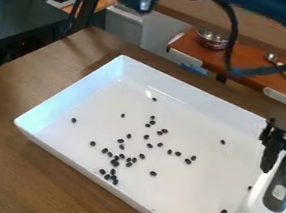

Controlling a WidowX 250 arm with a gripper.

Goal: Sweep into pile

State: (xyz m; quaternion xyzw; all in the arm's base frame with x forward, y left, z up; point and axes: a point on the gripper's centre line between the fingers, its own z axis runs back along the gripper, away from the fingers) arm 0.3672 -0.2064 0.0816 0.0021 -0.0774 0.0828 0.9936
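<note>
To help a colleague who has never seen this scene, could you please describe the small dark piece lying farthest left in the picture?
On the brown wooden table is a large white tray. Look inside, near its left wall: there lies one small dark piece. It lies alone, farther left than all the other dark pieces.

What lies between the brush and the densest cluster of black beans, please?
A few stray beans on the white tray, as the camera view shows.
</note>
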